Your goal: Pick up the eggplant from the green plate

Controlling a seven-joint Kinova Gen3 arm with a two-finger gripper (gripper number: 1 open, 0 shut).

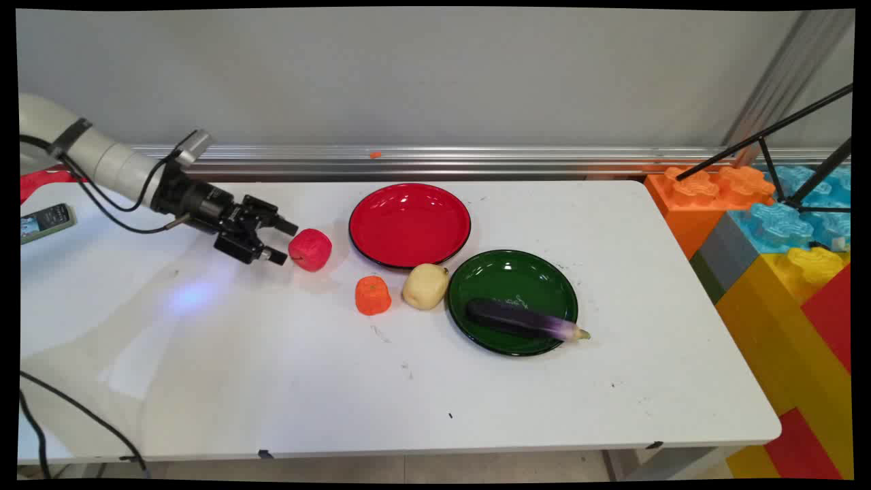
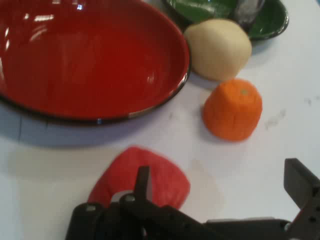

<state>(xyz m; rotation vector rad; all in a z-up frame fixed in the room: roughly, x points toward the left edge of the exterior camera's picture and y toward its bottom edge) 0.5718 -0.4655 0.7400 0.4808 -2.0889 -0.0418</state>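
The gripper (image 1: 284,241) hangs low over the table (image 1: 272,381), its 2 fingers spread wide — the red apple (image 1: 310,250) sits just at their tips, ungrasped. Beyond it lie a red plate (image 1: 409,224), an orange fruit (image 1: 373,295) and a pale fruit (image 1: 425,286).

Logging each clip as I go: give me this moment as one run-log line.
gripper: open, beside red fruit | red plate: empty | green plate: eggplant | in front of red plate: orange fruit, yellow fruit
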